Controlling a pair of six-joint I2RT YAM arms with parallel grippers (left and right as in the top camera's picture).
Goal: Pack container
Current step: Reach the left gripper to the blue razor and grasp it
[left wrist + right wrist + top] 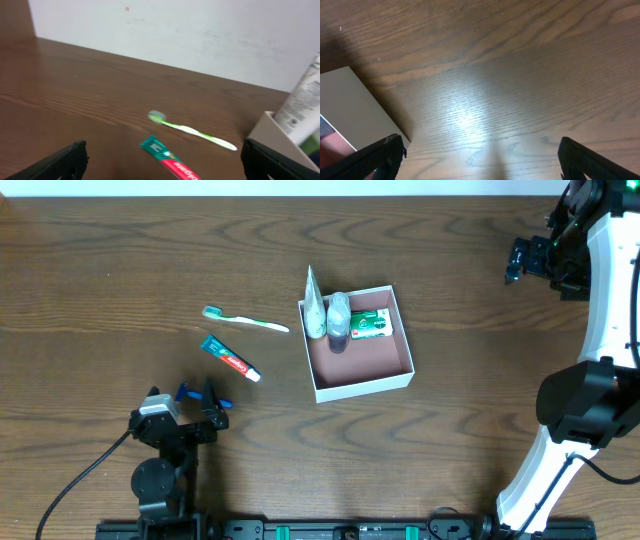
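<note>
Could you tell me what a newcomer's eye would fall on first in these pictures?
The container at the centre draws the eye first, with a white tube, a bottle and a green carton crowded along its far side. Left of it, a green toothbrush and a toothpaste tube lie on the table. The left pincer, front-left, and the right pincer, far right, are open and empty.

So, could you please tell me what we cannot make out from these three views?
Left wrist view: the white tube is blurred and cut off by the right edge; the toothpaste tube runs off the bottom edge.
Right wrist view: only a corner of the container shows; the frame edge cuts off the rest.
Overhead view: the print on the green-and-white carton is too small to read.
</note>
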